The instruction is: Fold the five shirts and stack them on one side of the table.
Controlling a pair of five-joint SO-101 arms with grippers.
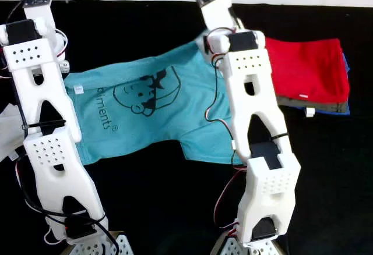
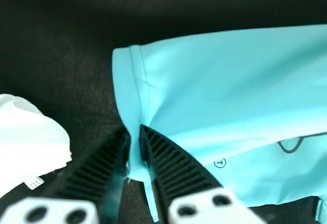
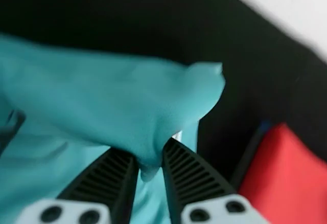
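The left gripper (image 2: 134, 134) is pinching the shirt (image 1: 169, 128) at its 9 o'clock edge; the right gripper (image 3: 149, 160) is pinching it at 1 o'clock, near the stack (image 1: 309, 71).

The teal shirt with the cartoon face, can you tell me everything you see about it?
The teal shirt is short-sleeved and looks like thin, soft knit. It has a dark line drawing of a cartoon face, some lettering and stitched hems. It is being folded and a little wrinkled, its far edge held up off the black table. The left gripper pinches its edge at the bottom hem. The right gripper pinches the opposite end, where the cloth rises in a small peak.
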